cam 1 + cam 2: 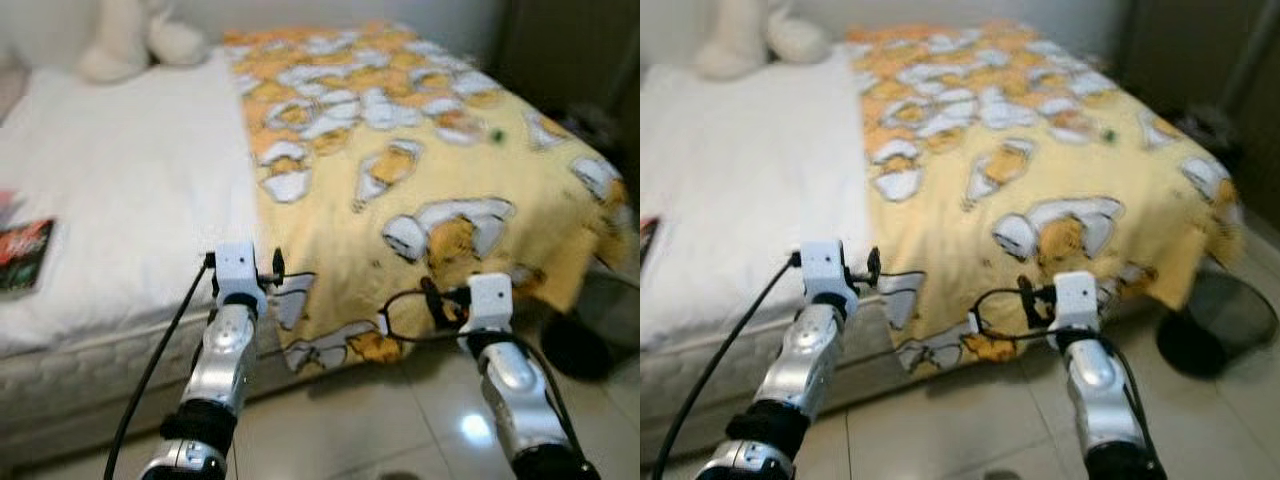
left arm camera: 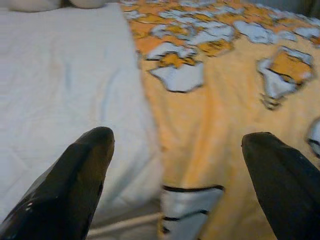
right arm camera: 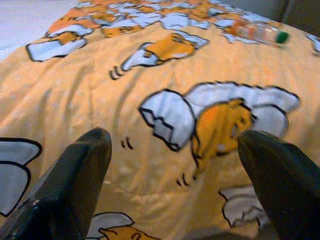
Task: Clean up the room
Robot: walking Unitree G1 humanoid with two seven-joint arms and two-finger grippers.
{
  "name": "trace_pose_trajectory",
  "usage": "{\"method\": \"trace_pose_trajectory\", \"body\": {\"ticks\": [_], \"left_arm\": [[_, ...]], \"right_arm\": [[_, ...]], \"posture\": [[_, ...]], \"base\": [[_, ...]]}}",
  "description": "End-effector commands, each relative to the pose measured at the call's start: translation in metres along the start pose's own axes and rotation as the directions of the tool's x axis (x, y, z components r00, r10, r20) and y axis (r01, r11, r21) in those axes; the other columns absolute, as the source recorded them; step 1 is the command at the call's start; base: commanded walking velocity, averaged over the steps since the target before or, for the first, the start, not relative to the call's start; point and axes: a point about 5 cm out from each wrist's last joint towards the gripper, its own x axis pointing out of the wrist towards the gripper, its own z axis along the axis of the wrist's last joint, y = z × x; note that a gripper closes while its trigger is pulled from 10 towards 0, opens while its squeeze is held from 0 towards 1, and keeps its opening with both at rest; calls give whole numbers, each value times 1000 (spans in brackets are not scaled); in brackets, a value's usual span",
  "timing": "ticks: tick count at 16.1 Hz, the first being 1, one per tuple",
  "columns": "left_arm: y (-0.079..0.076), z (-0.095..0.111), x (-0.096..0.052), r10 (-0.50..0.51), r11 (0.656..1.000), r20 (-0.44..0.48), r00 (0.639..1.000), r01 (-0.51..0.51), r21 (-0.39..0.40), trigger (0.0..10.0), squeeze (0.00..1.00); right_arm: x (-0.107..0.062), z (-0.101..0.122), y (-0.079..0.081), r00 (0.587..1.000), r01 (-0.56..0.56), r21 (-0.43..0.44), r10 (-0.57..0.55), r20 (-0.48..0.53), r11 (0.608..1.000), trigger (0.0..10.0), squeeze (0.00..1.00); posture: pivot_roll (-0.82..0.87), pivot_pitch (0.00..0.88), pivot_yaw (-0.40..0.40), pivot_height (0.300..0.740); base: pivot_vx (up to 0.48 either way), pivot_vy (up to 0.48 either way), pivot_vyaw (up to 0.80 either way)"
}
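Directly ahead, a bed (image 1: 120, 200) is carrying a yellow patterned blanket (image 1: 420, 170) over its right half, with a plastic bottle (image 3: 260, 32) lying on it. Both the left gripper (image 2: 175, 165) and right gripper (image 3: 175, 165) are hovering at the near edge, fingers spread apart, holding nothing.

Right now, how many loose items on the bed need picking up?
2 visible: a plastic bottle with a green cap lying on the yellow blanket toward its far right side, and a book on the white sheet at the bed's left edge. More may be hidden.
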Motion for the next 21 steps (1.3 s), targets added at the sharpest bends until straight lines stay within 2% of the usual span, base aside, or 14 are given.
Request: {"method": "trace_pose_trajectory", "body": {"ticks": [1, 3, 6, 13, 15, 16, 17, 19, 20, 21], "left_arm": [[13, -6, -4, 37, 999, -8, 999, -37, -14, 10000, 0], [12, -5, -3, 34, 999, 0, 999, -34, -9, 10000, 0], [12, -4, -1, 32, 999, 7, 999, -32, -5, 10000, 0], [8, 3, 5, -12, 999, 37, 999, 13, -34, 10000, 0], [1, -5, -4, -57, 998, 33, 998, 58, -31, 10000, 0], [4, -8, -13, -71, 997, 63, 995, 72, -18, 10000, 0], [11, -8, -26, -104, 994, 117, 988, 101, 32, 10000, 0], [21, -17, -43, -132, 989, 119, 984, 122, 86, 10000, 0], [27, -22, -44, -95, 994, 96, 991, 90, 60, 10000, 0], [26, -19, -41, -83, 996, 107, 991, 79, 45, 10000, 0]], "right_arm": [[0, -1, 8, 1000, -26, 13, 26, 0, 1000, 10000, 0], [1, 0, 8, 1000, -22, 18, 21, 7, 1000, 10000, 0], [3, 4, 7, 999, 10, 30, -11, 35, 1000, 10000, 0], [4, 8, 10, 998, 8, 37, -10, 54, 999, 10000, 0], [5, 8, 12, 998, 6, 46, -9, 60, 999, 10000, 0], [2, 8, 13, 997, 6, 63, -11, 72, 998, 10000, 0], [-5, 7, 12, 996, 15, 78, -22, 89, 997, 10000, 0], [-19, -2, 14, 997, -22, 45, 18, 80, 999, 10000, 0], [-27, -10, 15, 998, -39, 27, 38, 54, 999, 10000, 0], [-28, -14, 13, 1000, -11, 54, 9, 30, 999, 10000, 0]], "posture": [[-166, 0, 57, 740], [-166, 0, 57, 740], [-165, 0, 61, 740], [-174, 0, 75, 740], [-183, 0, 80, 740], [-185, 0, 77, 740], [-176, 0, 70, 740], [-165, 0, 56, 740], [-165, 0, 56, 740], [-165, 0, 56, 740]], "base": [[0, -450, 500], [0, -431, 506], [250, -406, 0], [274, -391, 0], [289, -379, 0], [300, -371, 0], [307, -364, 0], [315, -360, 0], [322, -352, 0], [326, -349, 0]]}}
